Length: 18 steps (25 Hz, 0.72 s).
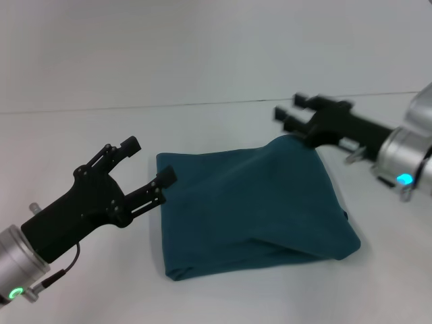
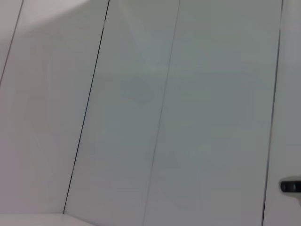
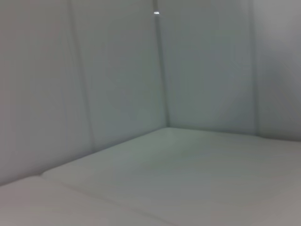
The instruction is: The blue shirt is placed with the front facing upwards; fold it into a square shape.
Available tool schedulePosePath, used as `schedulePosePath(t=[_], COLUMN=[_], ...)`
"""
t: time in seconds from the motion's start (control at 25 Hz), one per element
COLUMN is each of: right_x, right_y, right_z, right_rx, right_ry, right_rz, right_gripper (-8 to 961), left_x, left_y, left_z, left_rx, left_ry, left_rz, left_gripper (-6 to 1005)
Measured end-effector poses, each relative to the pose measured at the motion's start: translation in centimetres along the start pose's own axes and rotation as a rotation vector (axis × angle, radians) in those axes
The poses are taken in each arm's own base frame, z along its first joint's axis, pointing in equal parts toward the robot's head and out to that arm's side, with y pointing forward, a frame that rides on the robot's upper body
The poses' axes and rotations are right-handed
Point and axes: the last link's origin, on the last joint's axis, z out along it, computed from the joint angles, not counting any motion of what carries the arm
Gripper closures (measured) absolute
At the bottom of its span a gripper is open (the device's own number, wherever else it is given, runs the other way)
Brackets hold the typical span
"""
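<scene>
On table (image 1: 81, 128): one folded blue shirt (image 1: 250, 206), two grippers beside

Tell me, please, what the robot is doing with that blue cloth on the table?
It is folding the blue shirt, which already lies on the white table as a rough, square-ish bundle with a plain side up. The right gripper is at the shirt's far right corner, which rises toward it; whether it grips the cloth cannot be told. The left gripper is open beside the shirt's left edge, holding nothing.

Blue shirt (image 1: 253, 202) lettering hidden
</scene>
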Motion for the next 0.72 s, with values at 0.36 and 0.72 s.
schedulePosePath(t=[0.36, 0.72], right_x=[2.4, 4.3], right_y=[4.7, 3.8], right_z=[5.6, 6.8], right_rx=[-0.144, -0.005], right_ry=[0.216, 0.385], right_rz=[-0.051, 0.042], right_gripper=[555, 891], left_x=[-0.1, -0.3], left_y=[-0.1, 0.1], left_z=[-0.3, -0.3], left_rx=[0.011, 0.011], left_ry=[-0.003, -0.004], left_rz=[-0.002, 0.004], left_gripper=[64, 65])
